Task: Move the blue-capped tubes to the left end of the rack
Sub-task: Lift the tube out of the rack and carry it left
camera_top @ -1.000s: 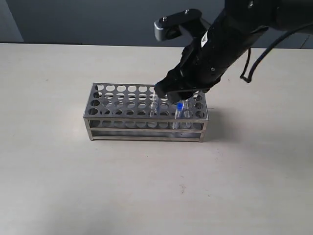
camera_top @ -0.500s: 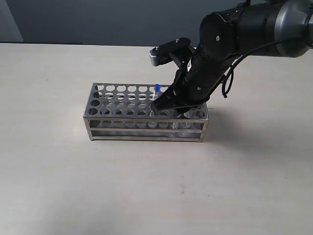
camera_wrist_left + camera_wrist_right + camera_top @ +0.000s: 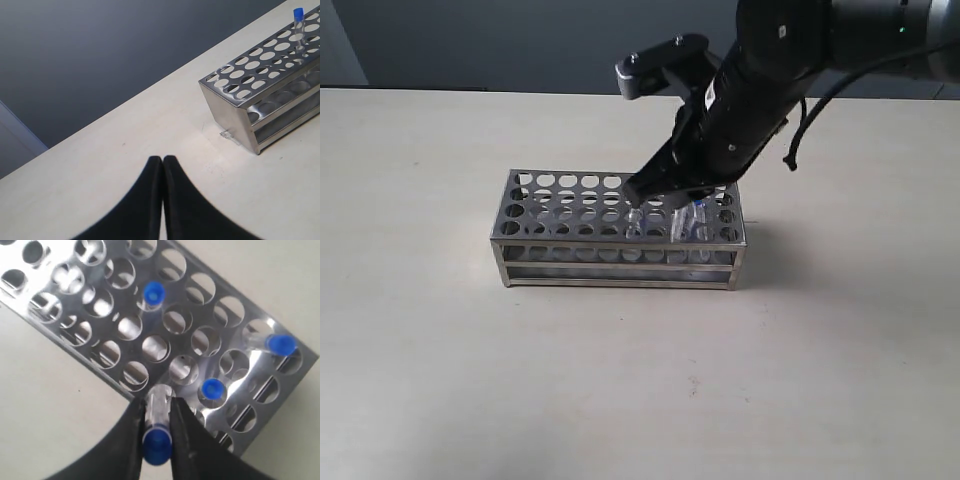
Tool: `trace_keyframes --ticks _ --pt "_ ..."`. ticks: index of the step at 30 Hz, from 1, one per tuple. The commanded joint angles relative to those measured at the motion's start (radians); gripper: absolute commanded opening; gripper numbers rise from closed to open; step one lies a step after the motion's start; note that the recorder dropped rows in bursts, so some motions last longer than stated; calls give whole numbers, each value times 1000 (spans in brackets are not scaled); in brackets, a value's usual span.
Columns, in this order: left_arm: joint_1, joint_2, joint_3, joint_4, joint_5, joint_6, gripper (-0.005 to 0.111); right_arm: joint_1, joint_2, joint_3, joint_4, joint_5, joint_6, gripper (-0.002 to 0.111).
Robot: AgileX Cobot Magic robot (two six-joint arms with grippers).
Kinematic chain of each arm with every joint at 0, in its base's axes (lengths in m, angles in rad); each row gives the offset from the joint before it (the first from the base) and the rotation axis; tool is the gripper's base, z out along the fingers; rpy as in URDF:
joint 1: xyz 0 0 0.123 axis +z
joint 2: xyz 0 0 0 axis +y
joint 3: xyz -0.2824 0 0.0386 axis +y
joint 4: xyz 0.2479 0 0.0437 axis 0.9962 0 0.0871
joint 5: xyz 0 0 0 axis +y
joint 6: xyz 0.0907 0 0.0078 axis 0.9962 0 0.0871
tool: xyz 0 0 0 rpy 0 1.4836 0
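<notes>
The silver rack stands mid-table. My right gripper hangs over its right half, shut on a blue-capped tube. That tube's clear lower end points down at the front rows of holes. Three more blue-capped tubes stand in the rack: one in a far row, two near the right end. My left gripper is shut on nothing, well above bare table beyond the rack's left end. It sees one tube at the far side.
The pale table spreads wide around the rack on every side. The right arm's dark body and its cable lean over the rack's right end. A dark wall runs behind the table's far edge.
The right arm dipped toward the rack's right half, then rose again and shifted slightly left. The blue cap seen beside the gripper half a second ago is now hidden by the arm.
</notes>
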State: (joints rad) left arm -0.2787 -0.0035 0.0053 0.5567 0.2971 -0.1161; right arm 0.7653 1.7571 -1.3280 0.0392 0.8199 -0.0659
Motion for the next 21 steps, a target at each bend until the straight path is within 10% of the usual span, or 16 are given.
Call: trace_keyframes --ticks 1,21 --pt "-4 3 -5 -1 -8 -5 1 42 -65 -69 -26 24 -1 -1" --pt "-4 3 -5 -1 -6 -5 1 95 280 -654 70 206 -240 -1"
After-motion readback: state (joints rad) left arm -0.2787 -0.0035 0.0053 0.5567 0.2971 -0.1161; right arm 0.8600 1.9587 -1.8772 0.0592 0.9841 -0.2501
